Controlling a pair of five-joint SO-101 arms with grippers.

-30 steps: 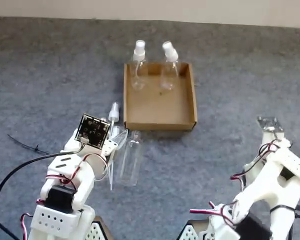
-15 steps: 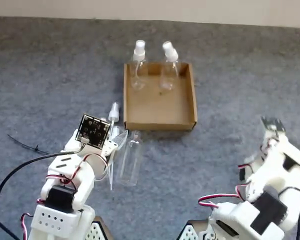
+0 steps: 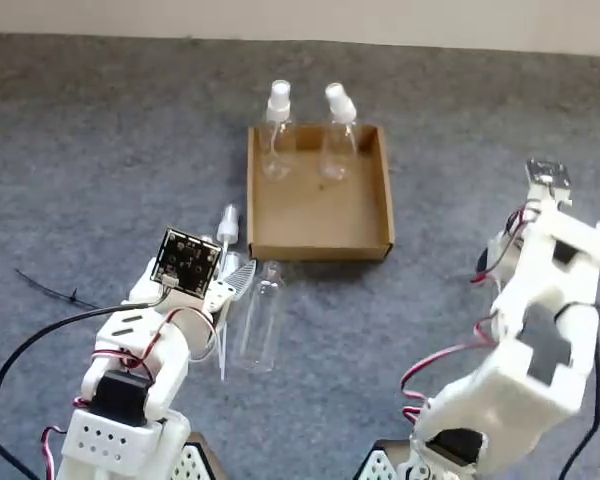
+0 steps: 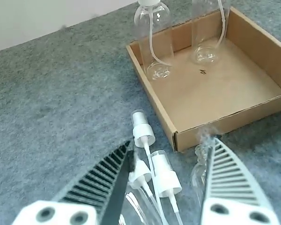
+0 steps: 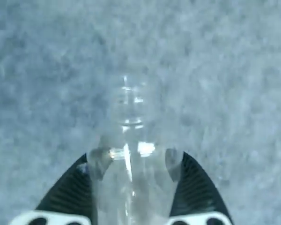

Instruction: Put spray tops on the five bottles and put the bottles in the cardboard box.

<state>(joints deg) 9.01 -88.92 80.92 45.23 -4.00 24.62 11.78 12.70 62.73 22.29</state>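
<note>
My right gripper [image 5: 133, 161] pinches a clear plastic bottle with no top [image 5: 129, 136] across its body. Its open neck points away from my wrist over the grey carpet [image 5: 225, 56]. In the high view this gripper [image 3: 545, 180] sits at the right edge of the frame, level with the shallow brown cardboard box [image 3: 320, 215] and well apart from it.

The box lies in the upper middle of the frame. Inside it, against the far wall, stand a clear bottle with a white spray top [image 3: 277, 140] and a second capped bottle [image 3: 337, 135], both upright.

My left gripper [image 4: 171, 145] is spread wide in the lower left of the high view, near the box's near left corner. Between its jaws lie loose white spray tops [image 4: 143, 133] with thin dip tubes. An uncapped clear bottle on its side [image 3: 260, 315] rests on the carpet just beside this gripper, neck toward the box. A thin black strip [image 3: 50, 292] lies at the left edge.
</note>
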